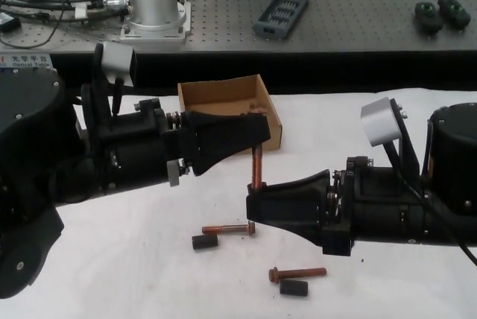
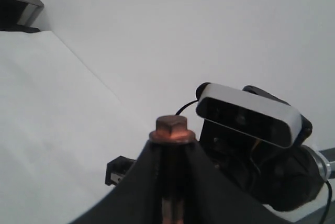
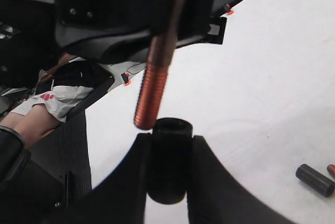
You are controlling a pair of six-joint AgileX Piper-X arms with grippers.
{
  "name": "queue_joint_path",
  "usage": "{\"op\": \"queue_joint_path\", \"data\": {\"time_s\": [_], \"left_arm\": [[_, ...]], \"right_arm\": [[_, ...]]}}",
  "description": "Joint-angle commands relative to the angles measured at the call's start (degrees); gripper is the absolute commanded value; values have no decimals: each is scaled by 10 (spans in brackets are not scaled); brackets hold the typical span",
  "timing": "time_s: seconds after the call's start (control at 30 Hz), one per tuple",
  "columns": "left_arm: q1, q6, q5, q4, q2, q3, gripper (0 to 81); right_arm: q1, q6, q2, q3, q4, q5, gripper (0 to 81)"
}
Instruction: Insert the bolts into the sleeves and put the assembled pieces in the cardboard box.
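In the high view, the upper part of the bolt point(image 1: 256, 168) is covered by the left gripper point(image 1: 261, 131), and part of the cardboard box point(image 1: 223, 99) front is hidden behind it. In the left wrist view, the bolt's shank is masked between the fingers point(image 2: 141, 182) and cut off at the view's edge; a small dark part point(image 2: 116, 169) behind them cannot be identified. In the right wrist view, the bolt's upper end is blurred and cropped, and the lower part of the sleeve point(image 3: 170, 153) is enclosed by the right gripper point(image 3: 168, 140). Whether the threaded tip and the sleeve rim are touching cannot be told. A loose bolt point(image 3: 332, 170) is cut off at the view's edge.
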Motion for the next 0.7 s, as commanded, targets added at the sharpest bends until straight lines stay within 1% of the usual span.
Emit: {"op": "queue_joint_path", "data": {"time_s": [0.0,0.07,0.4,0.67], "left_arm": [[-1,13,-57,-9,2,-7,6],[-1,14,-66,-9,2,-7,6],[-1,-5,-60,-9,2,-7,6],[-1,-15,-31,-9,2,-4,6]], "right_arm": [[-2,17,2,-3,-23,-1,54],[-2,17,2,-3,-23,-1,54],[-2,17,2,-3,-24,4,54],[-2,17,2,-3,-36,8,54]]}}
